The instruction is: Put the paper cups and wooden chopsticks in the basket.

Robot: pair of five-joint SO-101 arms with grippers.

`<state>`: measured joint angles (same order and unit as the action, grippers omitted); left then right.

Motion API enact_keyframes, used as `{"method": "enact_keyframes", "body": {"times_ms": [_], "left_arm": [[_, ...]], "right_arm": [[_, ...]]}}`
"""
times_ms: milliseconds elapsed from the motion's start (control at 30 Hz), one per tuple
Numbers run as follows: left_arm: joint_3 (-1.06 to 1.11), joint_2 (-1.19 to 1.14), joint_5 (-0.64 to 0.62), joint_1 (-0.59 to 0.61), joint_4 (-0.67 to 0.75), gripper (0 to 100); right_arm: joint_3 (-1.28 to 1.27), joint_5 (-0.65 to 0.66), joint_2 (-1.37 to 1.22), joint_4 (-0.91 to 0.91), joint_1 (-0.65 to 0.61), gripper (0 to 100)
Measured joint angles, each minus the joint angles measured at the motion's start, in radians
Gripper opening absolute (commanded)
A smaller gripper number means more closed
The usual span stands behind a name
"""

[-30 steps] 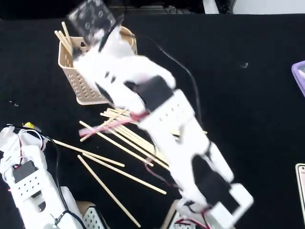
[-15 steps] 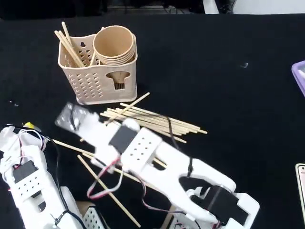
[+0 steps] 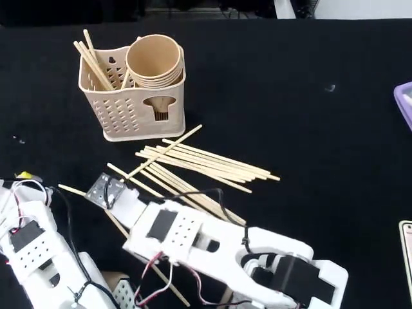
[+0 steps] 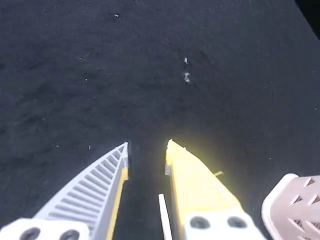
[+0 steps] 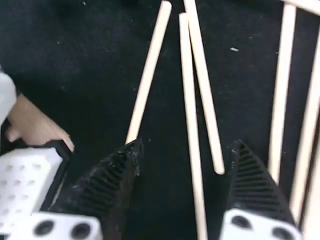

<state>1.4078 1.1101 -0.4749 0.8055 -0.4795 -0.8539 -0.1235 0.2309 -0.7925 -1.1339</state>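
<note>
The beige slotted basket (image 3: 132, 106) stands at the far left of the black table, with nested paper cups (image 3: 154, 59) and a few wooden chopsticks (image 3: 90, 56) upright in it. Several loose chopsticks (image 3: 206, 164) lie fanned out in front of the basket. My right gripper (image 3: 105, 190) hangs low over the left end of that spread. It is open (image 5: 185, 150), and two chopsticks (image 5: 190, 110) lie on the cloth between its black fingers (image 5: 117, 170), with a third (image 5: 147, 75) beside one finger. My left gripper (image 4: 147, 147) is slightly open over bare cloth, holding nothing.
The left arm (image 3: 29, 241) sits at the near-left corner, close to the right gripper. A purple object (image 3: 404, 100) shows at the right edge. The arms' bases (image 3: 290, 280) stand along the near edge.
The right arm swung from over the basket back toward the near left and dropped low over the loose chopsticks. The left arm shifted slightly.
</note>
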Motion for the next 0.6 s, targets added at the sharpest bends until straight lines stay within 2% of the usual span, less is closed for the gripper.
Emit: {"method": "enact_keyframes", "body": {"times_ms": [167,333,600], "left_arm": [[0.000,0.000,-0.006,0.003,0.000,13],[0.000,0.000,-0.006,0.003,0.000,13],[0.000,0.000,-0.006,0.003,0.000,13]], "right_arm": [[-0.055,-0.017,0.000,0.084,-0.044,27.7],[-0.060,-0.017,0.000,0.098,-0.092,35.5],[-0.046,-0.017,-0.115,0.101,-0.086,36.1]]}}
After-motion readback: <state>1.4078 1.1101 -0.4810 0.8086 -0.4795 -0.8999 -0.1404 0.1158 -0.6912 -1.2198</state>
